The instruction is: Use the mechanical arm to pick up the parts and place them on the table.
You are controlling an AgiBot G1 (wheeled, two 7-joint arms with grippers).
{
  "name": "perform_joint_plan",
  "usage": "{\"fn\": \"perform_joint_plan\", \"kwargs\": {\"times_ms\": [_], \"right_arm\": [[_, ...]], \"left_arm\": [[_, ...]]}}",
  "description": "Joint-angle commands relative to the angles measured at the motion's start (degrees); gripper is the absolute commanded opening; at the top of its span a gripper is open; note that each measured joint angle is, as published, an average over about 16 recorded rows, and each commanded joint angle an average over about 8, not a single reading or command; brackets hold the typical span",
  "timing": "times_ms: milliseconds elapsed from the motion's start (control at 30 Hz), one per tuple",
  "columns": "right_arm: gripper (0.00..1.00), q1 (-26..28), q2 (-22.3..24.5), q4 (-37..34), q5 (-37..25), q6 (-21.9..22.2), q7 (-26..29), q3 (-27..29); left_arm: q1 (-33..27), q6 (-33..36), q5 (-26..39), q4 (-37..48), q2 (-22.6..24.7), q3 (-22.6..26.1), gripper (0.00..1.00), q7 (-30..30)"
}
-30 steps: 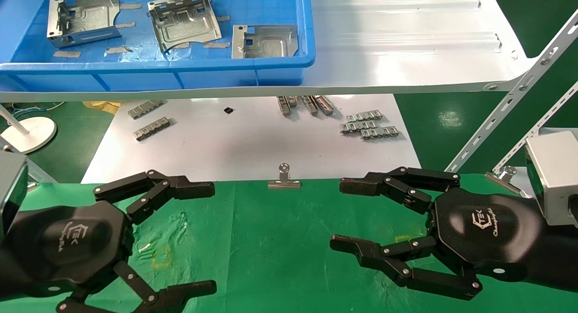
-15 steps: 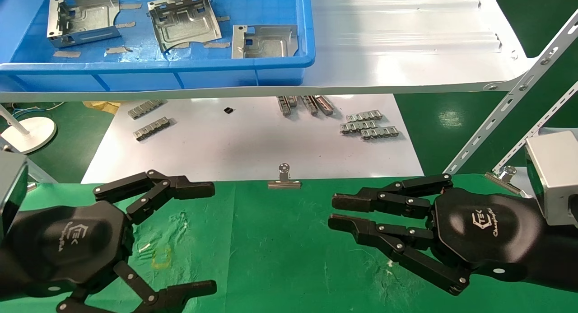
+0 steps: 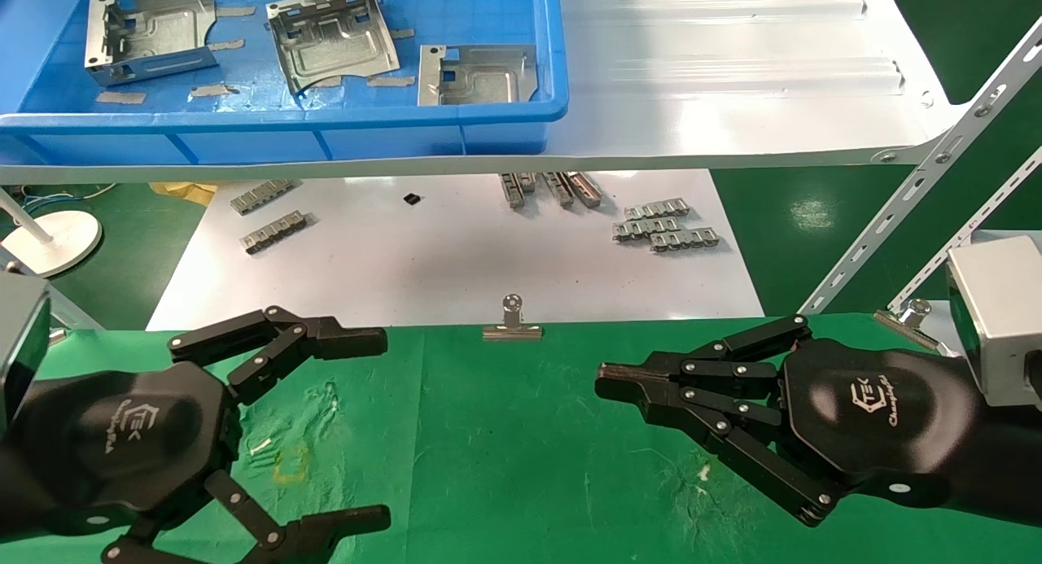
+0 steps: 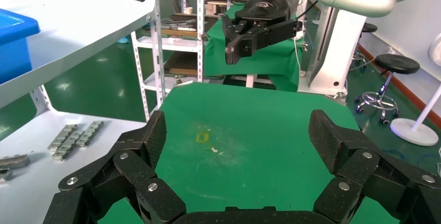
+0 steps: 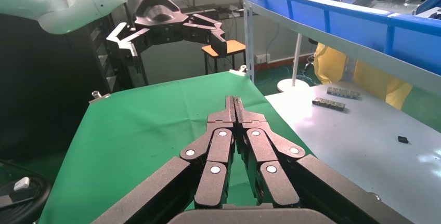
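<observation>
Three silver parts [image 3: 330,43] are lying in the blue bin [image 3: 505,112] on the white shelf [image 3: 733,84], well beyond the left gripper [image 3: 378,426], which is hovering wide open and empty over the green table [image 3: 505,450], opposite the right gripper [image 3: 606,381], pinched closed on nothing.

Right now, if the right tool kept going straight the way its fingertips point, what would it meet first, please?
Probably the left tool. The right tool, shut and empty, points across the green table towards it; nothing shows in between, though their heights are hard to compare.
</observation>
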Motion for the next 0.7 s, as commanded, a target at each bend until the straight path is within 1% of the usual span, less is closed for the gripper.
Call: {"fn": "perform_joint_plan", "kwargs": {"times_ms": [33,133,233,333,400,533,700], "right_arm": [[0.00,0.00,0.00,0.00,0.00,0.00,0.00,0.00],[0.00,0.00,0.00,0.00,0.00,0.00,0.00,0.00],[0.00,0.00,0.00,0.00,0.00,0.00,0.00,0.00],[0.00,0.00,0.00,0.00,0.00,0.00,0.00,0.00],[0.00,0.00,0.00,0.00,0.00,0.00,0.00,0.00],[0.00,0.00,0.00,0.00,0.00,0.00,0.00,0.00],[0.00,0.00,0.00,0.00,0.00,0.00,0.00,0.00]], "left_arm": [[0.09,0.01,0.03,0.03,0.06,0.04,1.00,0.08],[-0.45,-0.14,-0.12,-0.17,-0.28,-0.19,1.00,-0.34],[-2.36,-1.33,0.10,-0.75,-1.05,-0.61,1.00,-1.90],[-6.35,-3.97,1.46,-0.95,-1.39,-0.82,1.00,-4.52],[-9.95,-6.42,3.62,-0.17,-0.77,-0.48,1.00,-6.02],[-19.18,-12.09,10.73,4.91,3.05,1.78,1.00,-8.22],[-33.36,-18.76,24.10,17.47,10.92,7.72,1.00,-10.52]]}}
